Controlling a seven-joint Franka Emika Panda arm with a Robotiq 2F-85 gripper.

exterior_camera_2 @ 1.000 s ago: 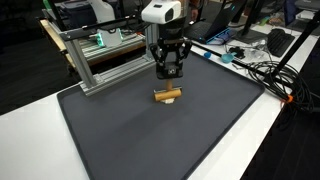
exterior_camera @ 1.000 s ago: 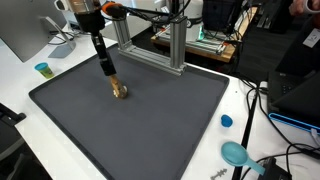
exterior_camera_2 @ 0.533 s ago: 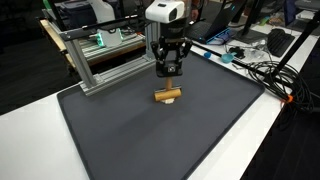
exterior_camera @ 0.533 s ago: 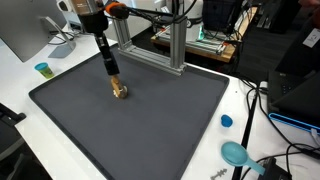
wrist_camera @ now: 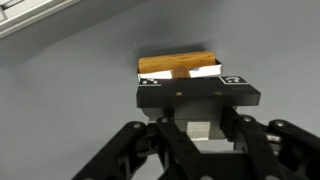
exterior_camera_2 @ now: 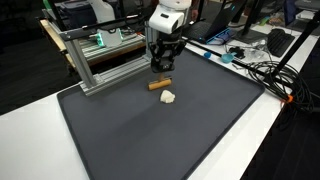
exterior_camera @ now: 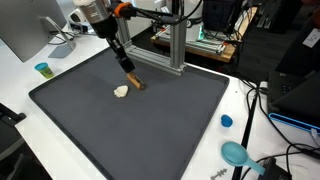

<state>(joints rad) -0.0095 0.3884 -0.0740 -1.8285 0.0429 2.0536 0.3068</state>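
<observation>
My gripper (exterior_camera: 131, 78) (exterior_camera_2: 160, 75) is shut on a small brown wooden roller (exterior_camera: 135, 84) (exterior_camera_2: 160, 85), which sits at its fingertips low over the back of the dark grey mat (exterior_camera: 150, 135) (exterior_camera_2: 150, 145). A small white lump (exterior_camera: 121, 91) (exterior_camera_2: 168, 97) lies bare on the mat just in front of the roller, apart from it. In the wrist view the roller (wrist_camera: 178, 66) shows past the black fingertips of the gripper (wrist_camera: 195, 88), which hide its near part.
An aluminium frame (exterior_camera: 168, 45) (exterior_camera_2: 95, 55) stands right behind the gripper at the mat's back edge. On the white table are a small teal cup (exterior_camera: 42, 69), a blue cap (exterior_camera: 226, 121) and a teal scoop-like object (exterior_camera: 236, 153). Cables (exterior_camera_2: 262, 70) lie beside the mat.
The gripper has moved toward the aluminium frame with the wooden roller. The roller has come off the white lump, which now lies uncovered on the mat.
</observation>
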